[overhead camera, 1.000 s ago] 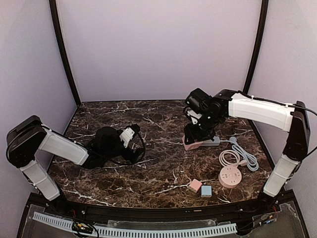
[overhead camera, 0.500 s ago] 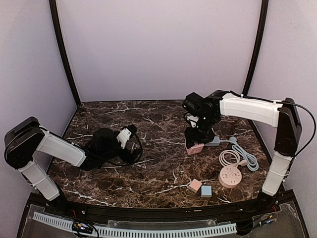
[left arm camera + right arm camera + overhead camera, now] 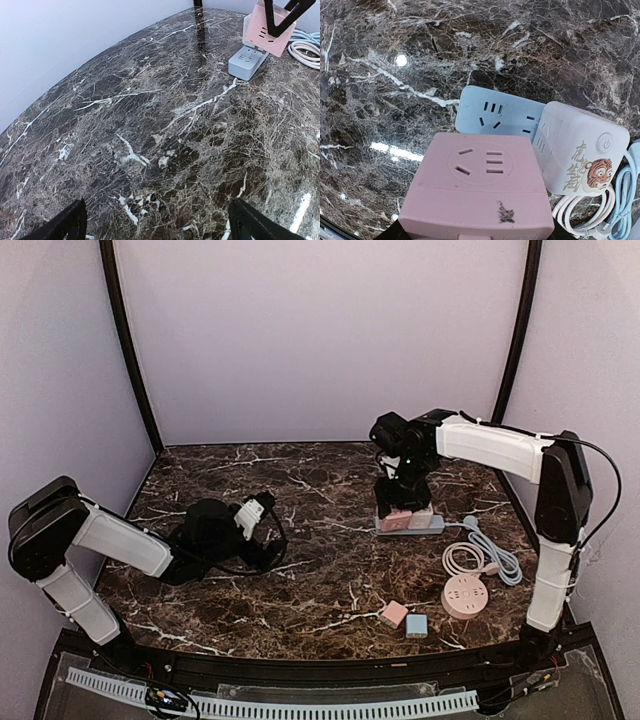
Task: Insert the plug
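My right gripper point(image 3: 402, 498) is shut on a pink cube plug adapter point(image 3: 396, 517) and holds it upright over the blue-grey power strip point(image 3: 425, 526). In the right wrist view the pink adapter point(image 3: 477, 182) fills the lower frame. Beyond it lies the strip point(image 3: 497, 112), with a free socket showing beside a white cube adapter point(image 3: 582, 147) that sits on it. I cannot tell whether the pink adapter touches the strip. My left gripper point(image 3: 262, 508) rests low at the left, open and empty point(image 3: 157, 227). The pink adapter also shows far off in the left wrist view point(image 3: 267, 27).
A coiled white cable point(image 3: 468, 558) and a light-blue cable point(image 3: 500, 558) lie right of the strip. A round pink socket point(image 3: 463, 596) sits in front of them. A small pink cube point(image 3: 394, 614) and a small blue cube point(image 3: 416, 626) lie near the front edge.
My right gripper has carried the pink adapter a little way back at the strip's left end, and now holds it over the strip. The left arm has barely moved.
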Robot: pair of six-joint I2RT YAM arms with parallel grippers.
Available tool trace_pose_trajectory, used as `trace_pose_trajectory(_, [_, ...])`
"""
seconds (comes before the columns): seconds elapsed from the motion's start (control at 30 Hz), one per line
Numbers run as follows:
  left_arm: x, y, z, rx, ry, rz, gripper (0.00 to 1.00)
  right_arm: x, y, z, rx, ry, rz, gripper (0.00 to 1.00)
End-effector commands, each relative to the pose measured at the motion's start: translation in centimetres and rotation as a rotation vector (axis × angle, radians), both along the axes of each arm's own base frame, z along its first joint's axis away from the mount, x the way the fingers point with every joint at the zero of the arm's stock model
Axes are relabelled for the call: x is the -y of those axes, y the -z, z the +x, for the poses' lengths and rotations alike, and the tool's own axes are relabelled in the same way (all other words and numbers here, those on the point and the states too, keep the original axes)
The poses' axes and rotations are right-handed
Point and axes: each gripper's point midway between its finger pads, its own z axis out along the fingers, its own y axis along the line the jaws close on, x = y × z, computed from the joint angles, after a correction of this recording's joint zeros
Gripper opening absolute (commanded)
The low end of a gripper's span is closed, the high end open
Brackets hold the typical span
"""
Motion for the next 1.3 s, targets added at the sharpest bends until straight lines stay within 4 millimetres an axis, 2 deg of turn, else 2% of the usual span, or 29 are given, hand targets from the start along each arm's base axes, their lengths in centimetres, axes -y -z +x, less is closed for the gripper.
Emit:
trace_pose_trajectory(0.0, [-0.4, -0.8, -0.1, 0.016, -0.005, -0.025, 0.99, 0.6, -0.8, 1.6, 0.034, 0.032, -0.021, 0.0])
trace_pose_trajectory(0.33, [-0.5, -0.8, -0.1, 0.019, -0.007, -0.025, 0.99, 0.6, -0.4, 2.9, 0.023, 0.049, -0.027, 0.0])
trace_pose_trajectory(0.77, [-0.5, -0.8, -0.2, 0.018, -0.005, -0.025, 0.99, 0.9, 0.3, 3.1, -0.005, 0.072, -0.059, 0.0])
trace_pose_trajectory(0.97, [-0.6, -0.6, -0.1, 0.017, -0.01, -0.021, 0.99, 1.4, 1.3, 3.3, -0.034, 0.101, -0.09, 0.0])
trace_pose_trajectory(1.27, [-0.5, -0.7, -0.2, 0.018, -0.006, -0.026, 0.99, 1.0, 2.0, 3.3, -0.081, 0.134, -0.043, 0.0])
